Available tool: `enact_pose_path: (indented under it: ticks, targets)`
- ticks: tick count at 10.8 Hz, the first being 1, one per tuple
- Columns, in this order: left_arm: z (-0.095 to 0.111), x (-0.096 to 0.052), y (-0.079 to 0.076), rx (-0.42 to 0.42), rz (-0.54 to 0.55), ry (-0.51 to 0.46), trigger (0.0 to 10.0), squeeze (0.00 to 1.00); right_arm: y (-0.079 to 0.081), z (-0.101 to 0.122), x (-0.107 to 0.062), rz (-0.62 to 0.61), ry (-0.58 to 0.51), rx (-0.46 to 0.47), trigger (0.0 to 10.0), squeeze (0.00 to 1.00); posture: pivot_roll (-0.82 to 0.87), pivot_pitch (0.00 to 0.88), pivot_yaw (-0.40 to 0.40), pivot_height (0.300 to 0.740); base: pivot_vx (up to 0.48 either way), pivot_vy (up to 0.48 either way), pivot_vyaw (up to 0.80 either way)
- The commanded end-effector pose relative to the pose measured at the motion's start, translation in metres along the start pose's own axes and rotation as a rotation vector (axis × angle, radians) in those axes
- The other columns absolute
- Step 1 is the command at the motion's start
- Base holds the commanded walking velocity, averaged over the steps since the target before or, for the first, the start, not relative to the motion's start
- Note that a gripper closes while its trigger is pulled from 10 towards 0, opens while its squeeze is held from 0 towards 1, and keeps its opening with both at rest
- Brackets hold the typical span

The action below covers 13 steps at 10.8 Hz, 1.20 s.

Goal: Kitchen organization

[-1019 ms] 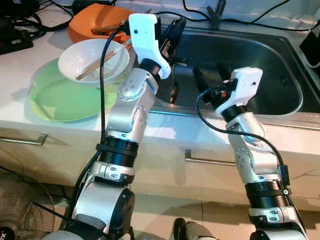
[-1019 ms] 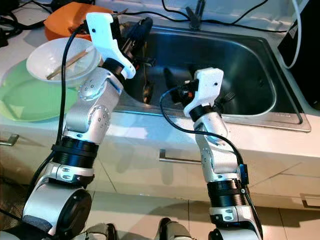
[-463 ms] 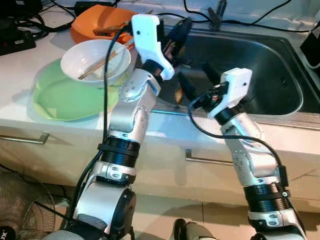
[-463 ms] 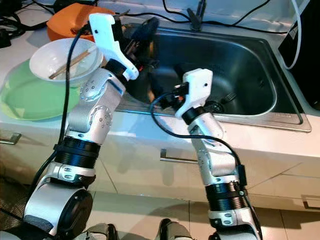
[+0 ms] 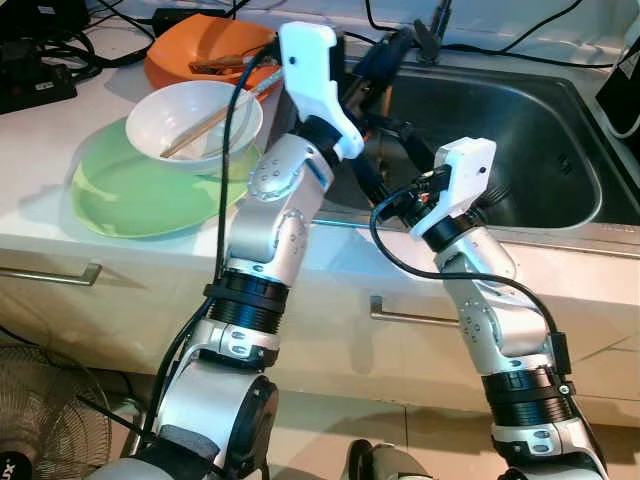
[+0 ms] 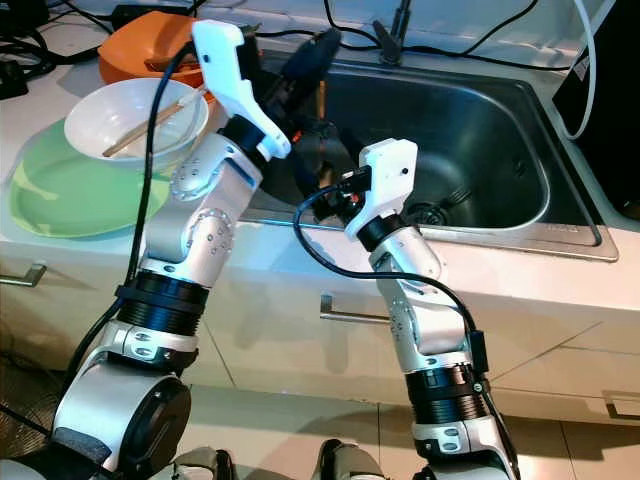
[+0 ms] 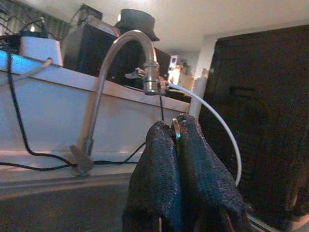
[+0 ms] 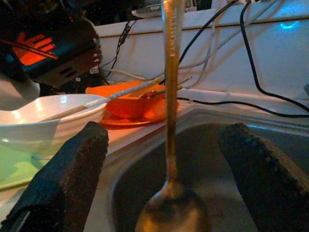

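the left gripper [image 7: 176, 145] is clamping the handle of a metal spoon [image 8: 170, 145] above the steel sink [image 5: 540, 150], the spoon hanging bowl-down. the right gripper [image 8: 164, 174] is waiting with fingers [image 8: 72, 164] spread wide on either side of the spoon, not touching it. on the desk [image 5: 40, 200] a white bowl [image 5: 195, 120] with chopsticks [image 5: 210, 115] is sitting on a green plate [image 5: 130, 195] beside an orange dish [image 5: 200, 50].

Left pincer [image 7: 177, 145] clamped, raised; right pincer [image 8: 164, 159] spread.
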State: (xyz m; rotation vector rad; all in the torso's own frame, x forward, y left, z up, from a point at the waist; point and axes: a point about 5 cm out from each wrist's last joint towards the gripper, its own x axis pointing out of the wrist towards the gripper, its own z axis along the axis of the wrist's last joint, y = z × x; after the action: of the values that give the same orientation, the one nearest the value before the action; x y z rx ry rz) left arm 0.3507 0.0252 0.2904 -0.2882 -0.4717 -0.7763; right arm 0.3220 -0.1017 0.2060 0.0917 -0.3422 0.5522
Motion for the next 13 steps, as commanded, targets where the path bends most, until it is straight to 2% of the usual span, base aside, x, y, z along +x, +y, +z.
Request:
enact_pose_path:
  ticks: [1,2,13]
  targets:
    - [0.002,0.006,-0.011,-0.004,-0.058,-0.005,10.0,0.0,0.0,-0.001,-0.002,-0.011,0.006,-0.002,10.0,0.0,0.05,0.104,-0.015,0.74,0.0,0.0,0.0]
    - [0.002,0.006,-0.013,-0.005,-0.067,-0.003,10.0,0.0,-0.002,-0.001,-0.001,-0.032,0.007,-0.003,0.1,0.0,0.05,0.104,-0.018,0.74,0.0,0.0,0.0]
    - [0.01,0.007,-0.026,-0.008,-0.128,-0.014,10.0,0.0,0.0,-0.003,0.002,-0.053,0.005,-0.014,0.0,0.0,0.06,0.122,-0.024,0.74,0.0,0.0,0.0]
